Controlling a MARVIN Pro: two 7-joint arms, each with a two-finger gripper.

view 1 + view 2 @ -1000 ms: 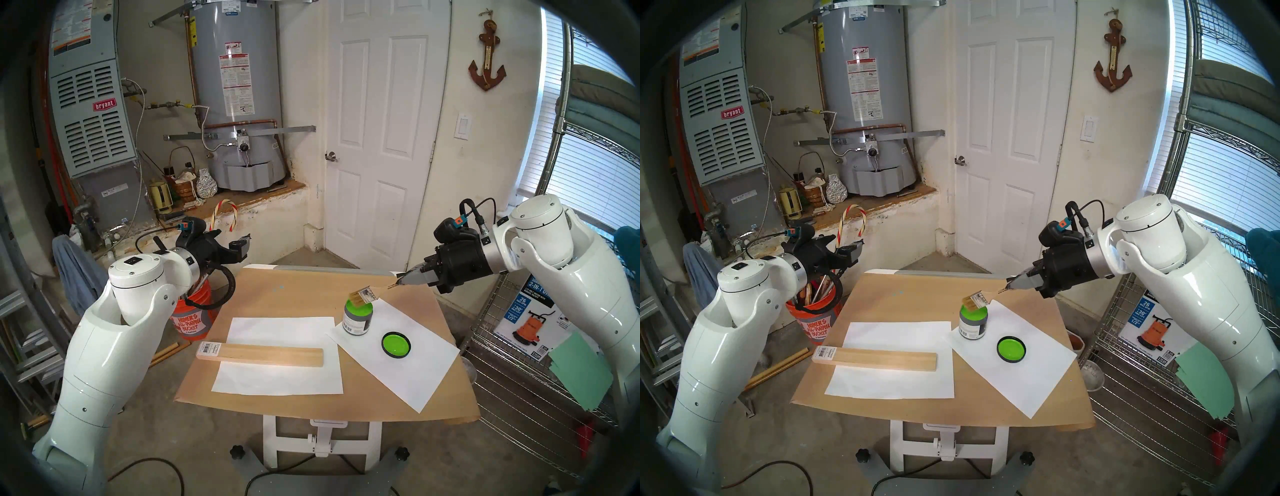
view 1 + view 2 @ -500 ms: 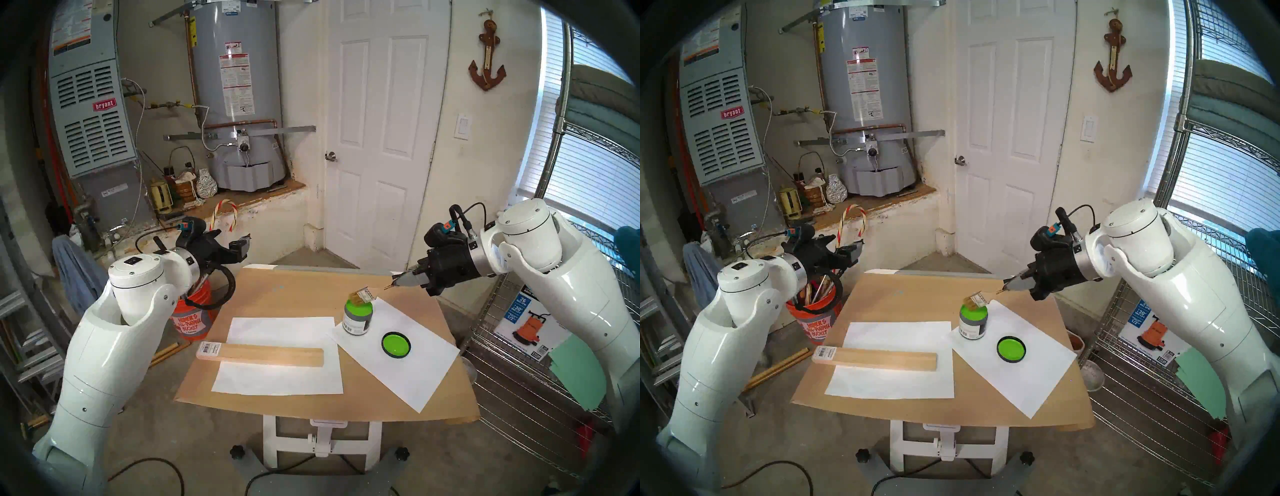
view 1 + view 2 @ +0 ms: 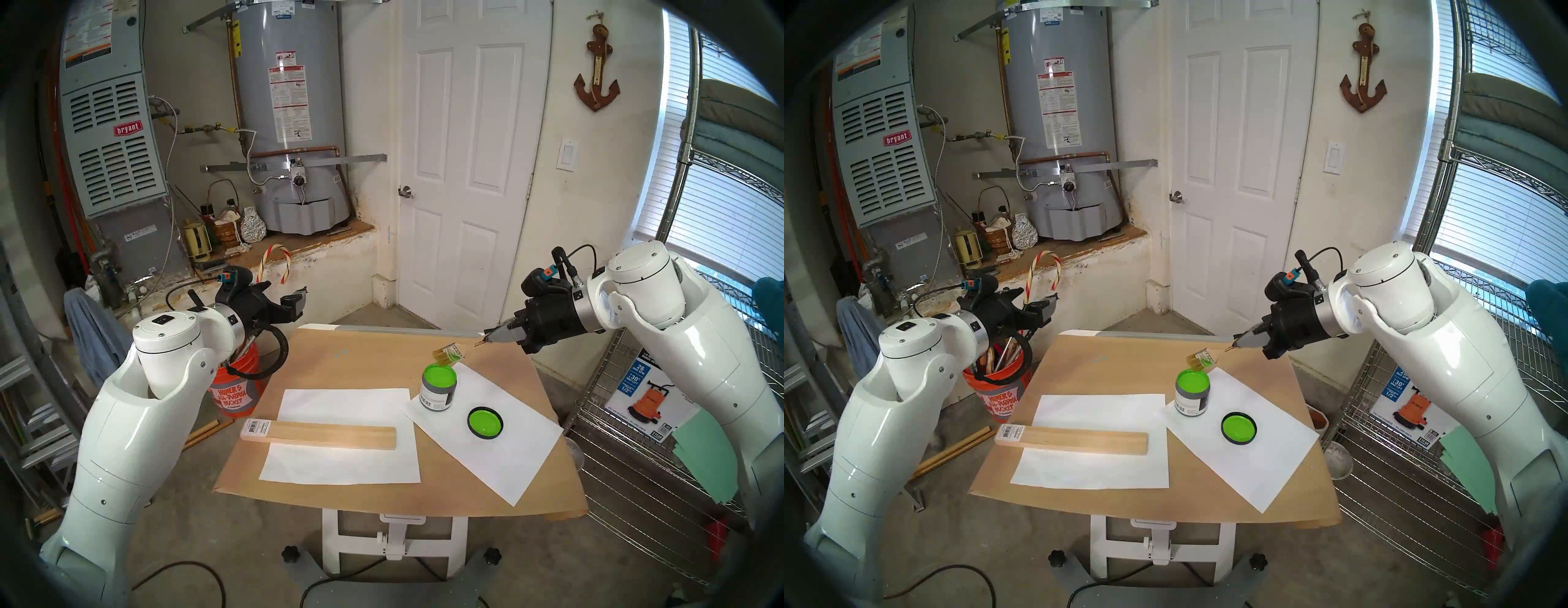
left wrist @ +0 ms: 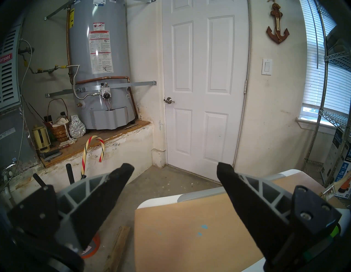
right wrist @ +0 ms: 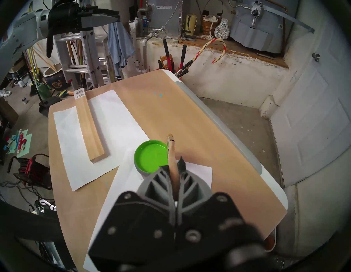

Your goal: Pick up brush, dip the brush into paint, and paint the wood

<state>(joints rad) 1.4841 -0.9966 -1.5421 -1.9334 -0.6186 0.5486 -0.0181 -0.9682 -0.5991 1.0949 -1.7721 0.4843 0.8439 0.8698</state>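
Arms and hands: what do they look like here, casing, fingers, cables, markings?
Both arms have glossy white rounded shells with small dark screws and a silver ring at the wrist. Each hand, left hand and right hand, is a black housing with grey ribbed, tapering fingers tipped in black. A black cable with an orange-and-teal tag runs to each wrist camera.

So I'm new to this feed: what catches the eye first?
The lime-green paint in the open jar on the table's far right, and its green-lined lid nearer. Above the jar, the right tool holds a brush. A bare wooden board lies on the left.
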